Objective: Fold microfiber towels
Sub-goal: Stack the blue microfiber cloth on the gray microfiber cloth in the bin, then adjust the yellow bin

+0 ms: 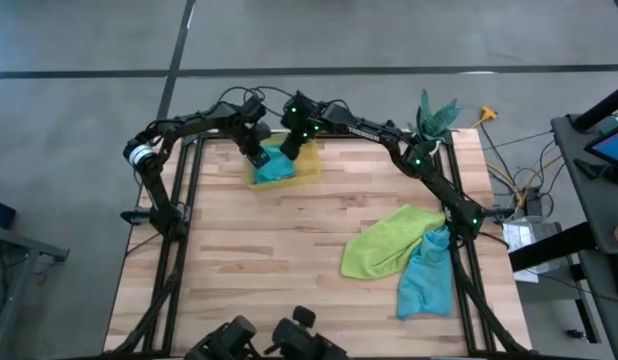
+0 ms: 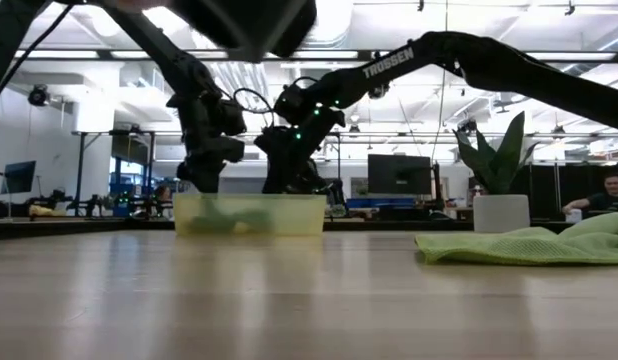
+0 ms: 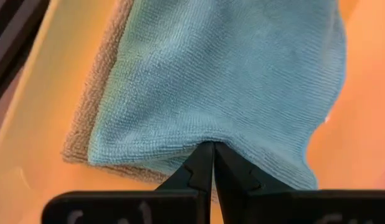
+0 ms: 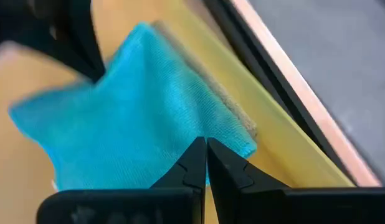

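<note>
A folded teal towel (image 3: 223, 81) is pinched at its edge by the clenched left gripper (image 3: 213, 149) and right gripper (image 4: 205, 147); the grey towel (image 3: 86, 118) beneath is mostly hidden.

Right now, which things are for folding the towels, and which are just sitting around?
For the job:
- teal towel in the bin, with a grey towel under it
- lime green towel
- second teal towel beside it
- left pincer and right pincer, both shut at the bin

Just sitting around:
- yellow bin
- potted plant
- wooden table
</note>
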